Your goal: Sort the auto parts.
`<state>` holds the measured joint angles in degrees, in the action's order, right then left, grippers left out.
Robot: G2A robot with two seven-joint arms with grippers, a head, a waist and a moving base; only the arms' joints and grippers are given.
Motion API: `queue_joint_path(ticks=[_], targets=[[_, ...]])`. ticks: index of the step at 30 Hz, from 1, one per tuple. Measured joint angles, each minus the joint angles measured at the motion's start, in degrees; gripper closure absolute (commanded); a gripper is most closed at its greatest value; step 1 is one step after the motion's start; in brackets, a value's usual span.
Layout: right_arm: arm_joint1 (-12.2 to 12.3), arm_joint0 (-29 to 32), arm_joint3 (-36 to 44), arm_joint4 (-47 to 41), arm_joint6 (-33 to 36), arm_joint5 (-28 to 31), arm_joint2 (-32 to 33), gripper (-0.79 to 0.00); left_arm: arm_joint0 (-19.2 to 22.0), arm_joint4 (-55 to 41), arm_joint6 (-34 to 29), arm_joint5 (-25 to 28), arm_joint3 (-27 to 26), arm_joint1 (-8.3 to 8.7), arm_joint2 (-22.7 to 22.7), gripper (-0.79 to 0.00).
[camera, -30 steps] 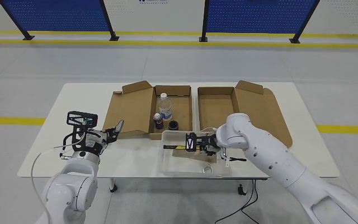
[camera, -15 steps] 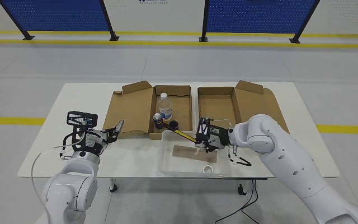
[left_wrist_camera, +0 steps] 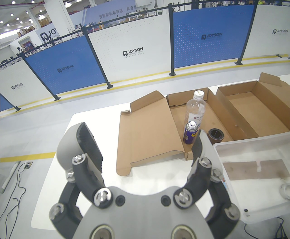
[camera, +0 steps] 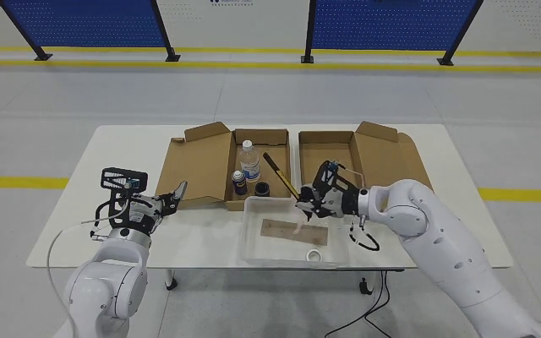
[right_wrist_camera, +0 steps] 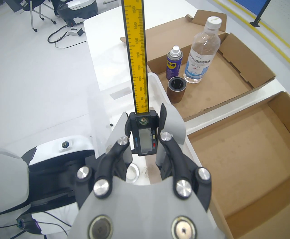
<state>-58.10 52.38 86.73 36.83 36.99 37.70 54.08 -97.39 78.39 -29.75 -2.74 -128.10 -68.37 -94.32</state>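
R claw (right_wrist_camera: 143, 117) lifted caliper (right_wrist_camera: 137, 56) — clear of bin (camera: 248, 237) (tilted).

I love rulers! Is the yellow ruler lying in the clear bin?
No, the right gripper holds the ruler up in the air.

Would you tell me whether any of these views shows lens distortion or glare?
Left wrist view: wide-angle bending, the fence posts lean apart; ceiling lamps show as small bright spots. Right wrist view: the caliper stays straight, without glare. Top view: the yellow floor line runs straight, light is even.
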Motion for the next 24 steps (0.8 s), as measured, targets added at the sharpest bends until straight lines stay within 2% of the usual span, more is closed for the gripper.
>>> queue_joint_path(ticks=[6, 12, 19, 24], targets=[[-0.9, -2.9, -1.9, 5.1, -2.9, -7.0, -0.4, 0.0, 0.0, 0.0, 0.0, 0.0, 0.0, 0.0, 0.0, -0.785], [-2.4, -7.1, -6.4, 7.8, -3.6, -16.5, -1.7, 0.0, 0.0, 0.0, 0.0, 0.0, 0.0, 0.0, 0.0, -0.785], [-4.0, -10.1, -13.8, 8.0, -2.0, -28.8, -2.4, 0.0, 0.0, 0.0, 0.0, 0.0, 0.0, 0.0, 0.0, -0.785], [-5.5, -11.0, -19.5, 5.3, -1.9, -32.1, -3.9, 0.0, 0.0, 0.0, 0.0, 0.0, 0.0, 0.0, 0.0, -0.785]])
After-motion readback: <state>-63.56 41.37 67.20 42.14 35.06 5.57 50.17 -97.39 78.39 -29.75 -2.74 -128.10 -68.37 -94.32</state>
